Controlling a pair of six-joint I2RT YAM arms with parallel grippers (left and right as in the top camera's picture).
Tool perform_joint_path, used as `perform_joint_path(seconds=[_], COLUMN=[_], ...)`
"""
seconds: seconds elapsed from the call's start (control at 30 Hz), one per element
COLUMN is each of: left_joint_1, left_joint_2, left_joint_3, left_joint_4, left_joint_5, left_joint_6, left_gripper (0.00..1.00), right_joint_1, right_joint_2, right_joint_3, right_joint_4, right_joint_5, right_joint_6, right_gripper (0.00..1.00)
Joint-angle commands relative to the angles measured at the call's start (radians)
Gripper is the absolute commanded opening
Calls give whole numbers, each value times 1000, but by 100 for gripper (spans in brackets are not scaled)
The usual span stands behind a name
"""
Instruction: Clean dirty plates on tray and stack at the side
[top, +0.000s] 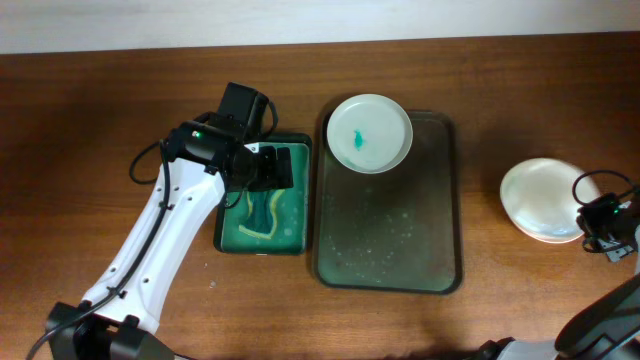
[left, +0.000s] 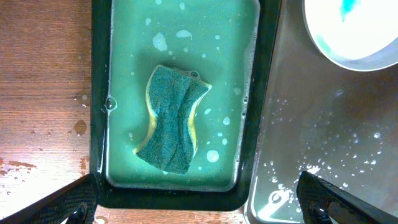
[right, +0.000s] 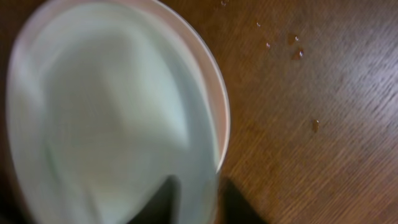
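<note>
The left claw (left: 196, 210) hangs released over the sponge (left: 173, 120) in the green tray (left: 99, 93). One smeared plate (top: 370, 133) lies in the dark tray (top: 390, 250), at its far left corner, well apart from the stack (top: 540, 200) on the table (top: 100, 100). The right claw (right: 198, 186) straddles the stack's rim, but the blur makes it impossible to tell whether it is grasping.

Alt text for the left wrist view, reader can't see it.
A teal-and-yellow sponge lies in soapy water in the green tray, directly below the open left gripper. To the right sits the wet dark tray, with a smeared white plate at the top corner.
</note>
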Motion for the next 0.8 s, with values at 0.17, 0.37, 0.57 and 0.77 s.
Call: perform_joint_path(seconds=[0.17, 0.37, 0.57, 0.77], left_joint_1=[3, 3, 3, 2], left_joint_2=[-10, -10, -10, -10], left_joint_3=[1, 1, 1, 1], left_joint_4=[-2, -2, -1, -2], left_joint_5=[8, 8, 7, 8], left_joint_6=[2, 2, 2, 2], left_gripper=[99, 99, 99, 99], right_joint_1=[232, 754, 941, 893], right_joint_2=[-122, -87, 149, 408], right_joint_3=[227, 294, 294, 294], right_joint_4=[-202, -63, 166, 420], right_joint_5=[-408, -110, 100, 54], right_joint_6=[-221, -349, -427, -415], right_gripper=[43, 49, 48, 45])
